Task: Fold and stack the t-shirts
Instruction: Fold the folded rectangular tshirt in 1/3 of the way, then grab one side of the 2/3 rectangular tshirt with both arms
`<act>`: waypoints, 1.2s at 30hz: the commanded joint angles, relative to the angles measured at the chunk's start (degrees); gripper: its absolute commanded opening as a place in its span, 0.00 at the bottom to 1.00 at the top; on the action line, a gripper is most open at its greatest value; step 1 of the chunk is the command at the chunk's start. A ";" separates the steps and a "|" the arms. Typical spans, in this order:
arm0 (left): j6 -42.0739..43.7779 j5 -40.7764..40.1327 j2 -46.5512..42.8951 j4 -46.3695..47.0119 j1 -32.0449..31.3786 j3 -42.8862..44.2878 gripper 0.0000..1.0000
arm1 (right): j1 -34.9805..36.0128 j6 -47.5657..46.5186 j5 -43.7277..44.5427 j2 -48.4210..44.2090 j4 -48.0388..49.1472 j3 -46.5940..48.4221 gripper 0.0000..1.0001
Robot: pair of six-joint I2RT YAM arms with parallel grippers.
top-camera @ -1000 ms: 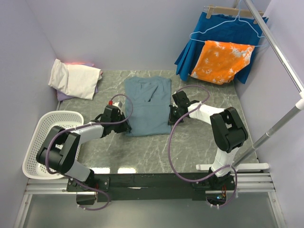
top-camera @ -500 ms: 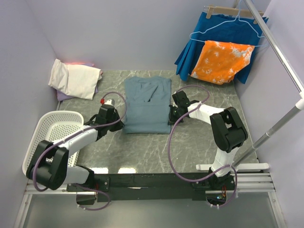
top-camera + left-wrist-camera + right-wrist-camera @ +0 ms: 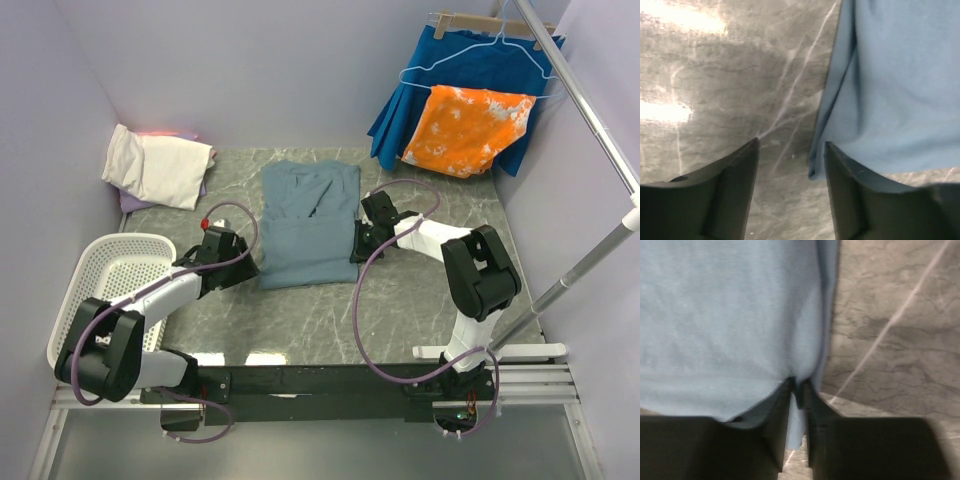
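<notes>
Grey marbled bench (image 3: 300,320) carries the dusty blue-grey cotton t-shirt (image 3: 305,235) at centre frame. The left gripper (image 3: 791,150) has backed off leftward, jaws wide and empty; the right gripper (image 3: 797,390) stays clamped on the shirt's right edge, so this fold looks half released.

Marble table (image 3: 420,300) bears blue-grey t-shirt (image 3: 308,228) and folded shirt pile (image 3: 158,168).

High fixed view down over whole table (image 3: 290,310), both wrist views close above opposite blue-grey t-shirt (image 3: 305,250) edges
</notes>
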 commanded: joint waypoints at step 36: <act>-3.95 19.28 9.32 20.93 -3.67 -11.54 0.01 | 0.14 11.01 -14.75 -7.24 15.08 -22.07 0.00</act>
